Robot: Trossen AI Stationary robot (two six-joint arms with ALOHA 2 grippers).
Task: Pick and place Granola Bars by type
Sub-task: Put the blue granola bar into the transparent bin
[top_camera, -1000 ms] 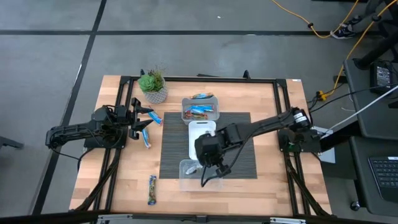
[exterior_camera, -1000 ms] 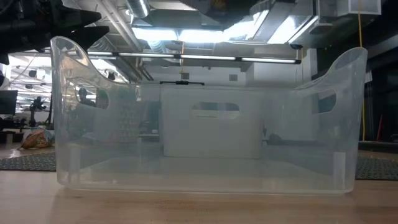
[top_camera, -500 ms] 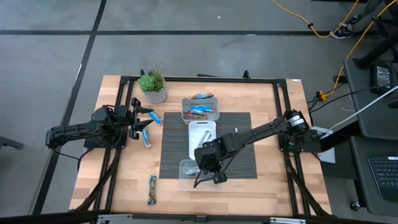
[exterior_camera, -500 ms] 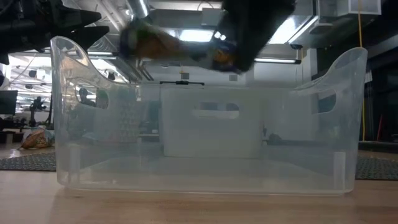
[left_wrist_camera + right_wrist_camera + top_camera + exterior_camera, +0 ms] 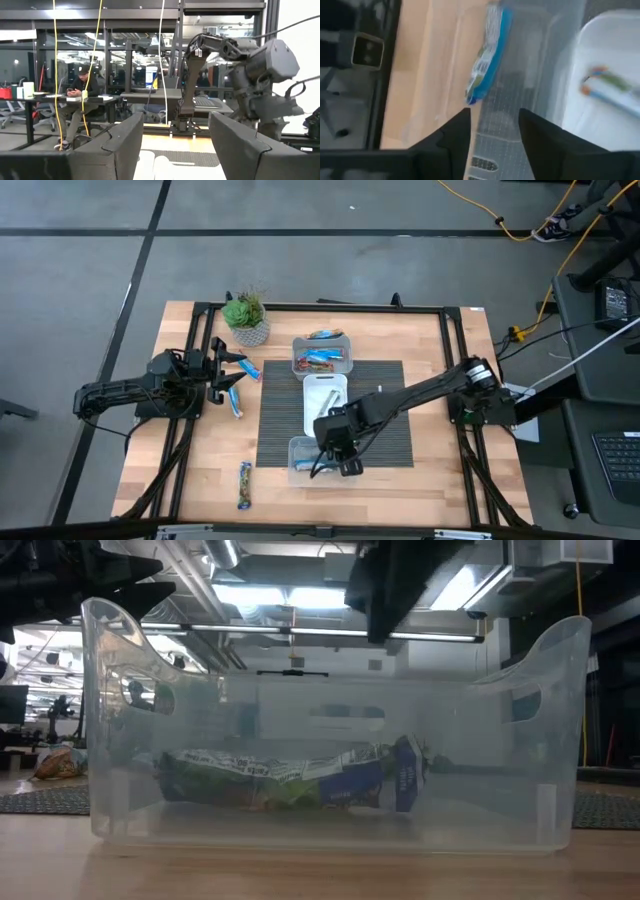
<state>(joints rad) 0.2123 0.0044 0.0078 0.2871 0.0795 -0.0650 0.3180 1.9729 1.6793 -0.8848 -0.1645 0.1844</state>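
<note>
The right gripper (image 5: 332, 463) hung above the near clear tub (image 5: 560, 810), its fingers (image 5: 451, 136) parted with nothing between them. A granola bar (image 5: 290, 778) in a blue and green wrapper lay flat on that tub's floor, directly below the gripper. The left gripper (image 5: 172, 142) waited over the table's left side, fingers half open and empty. More bars lay close by it (image 5: 236, 404), one lay alone near the front edge (image 5: 244, 483), and several filled the far tub (image 5: 322, 358).

Each bar appeared light. The core looked fairly stiff, but the shiny film was probably slippery and crinkled under pressure. The best hold was judged to be across the narrow width at mid-length, avoiding the flattened sealed ends, which would likely fold and slip.
</note>
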